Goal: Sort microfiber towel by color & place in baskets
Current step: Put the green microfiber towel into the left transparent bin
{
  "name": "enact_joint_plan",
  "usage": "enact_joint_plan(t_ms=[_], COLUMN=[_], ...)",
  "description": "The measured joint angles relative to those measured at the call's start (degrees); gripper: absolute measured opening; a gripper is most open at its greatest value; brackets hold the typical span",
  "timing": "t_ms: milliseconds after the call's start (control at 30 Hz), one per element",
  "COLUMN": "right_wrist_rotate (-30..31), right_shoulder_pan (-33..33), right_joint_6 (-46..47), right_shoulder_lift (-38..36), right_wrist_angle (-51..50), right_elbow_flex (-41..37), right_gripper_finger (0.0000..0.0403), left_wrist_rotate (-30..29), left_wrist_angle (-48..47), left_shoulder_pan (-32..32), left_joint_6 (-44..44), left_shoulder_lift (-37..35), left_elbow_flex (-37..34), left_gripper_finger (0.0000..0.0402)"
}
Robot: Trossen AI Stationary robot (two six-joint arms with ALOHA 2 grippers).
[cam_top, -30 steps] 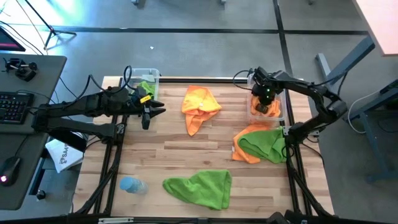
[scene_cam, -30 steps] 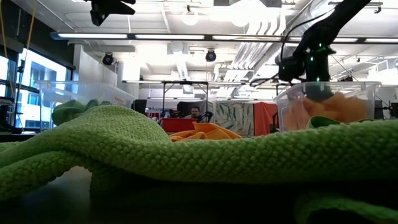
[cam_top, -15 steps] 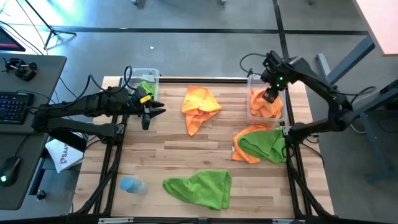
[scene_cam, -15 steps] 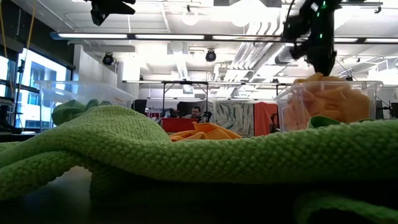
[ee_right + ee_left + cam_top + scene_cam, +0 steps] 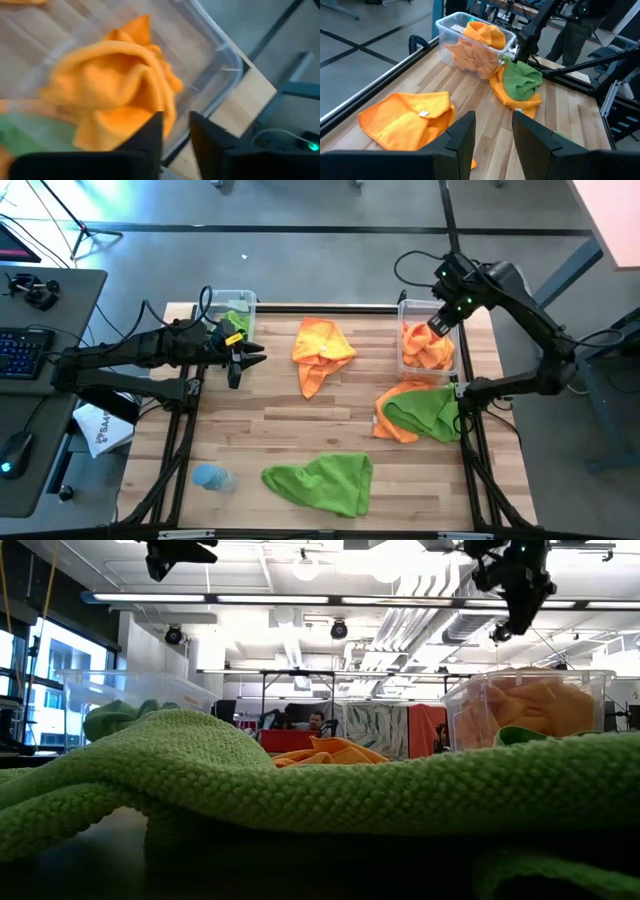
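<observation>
Two clear baskets stand at the table's far edge. The left basket [image 5: 232, 298] holds a green towel [image 5: 236, 318]. The right basket [image 5: 404, 330] holds heaped orange towels [image 5: 425, 350]. My right gripper [image 5: 440, 326] hangs above that heap, pointing steeply down, its fingers [image 5: 202, 137] slightly apart with nothing between them. My left gripper [image 5: 248, 359] waits open over the table's left side, beside the left basket. On the table lie an orange towel [image 5: 322, 348], an orange towel with a green one on top [image 5: 418, 410], and a green towel [image 5: 325, 480] near the front edge.
A small pale blue bottle [image 5: 212, 477] lies at the near left corner. Bare wood shows in the table's middle [image 5: 300, 425]. Black frame rails run along the table's sides. In the low view the front green towel [image 5: 300, 790] fills the foreground.
My right gripper has risen straight up out of the right basket and shifted slightly toward the far right. The orange towels stay heaped in the basket, their top briefly drawn up and then settled back.
</observation>
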Motion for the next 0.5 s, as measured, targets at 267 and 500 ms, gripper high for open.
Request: enact_joint_plan(t_ms=[267, 500], right_wrist_rotate=[1.7, 7.7], right_shoulder_pan=[16.7, 39.0], right_joint_6=[16.4, 30.4], right_shoulder_lift=[-5.3, -5.2], right_wrist_angle=[3.9, 13.6], right_elbow_flex=[0.0, -3.4], right_gripper_finger=[0.0026, 0.0006], left_wrist_rotate=[0.0, -0.2], left_wrist_angle=[0.0, 0.0], left_shoulder_pan=[0.0, 0.0], left_joint_6=[1.9, 5.8], left_shoulder_lift=[0.0, 0.0], left_elbow_flex=[0.0, 0.0], left_gripper_finger=[0.0117, 0.0117])
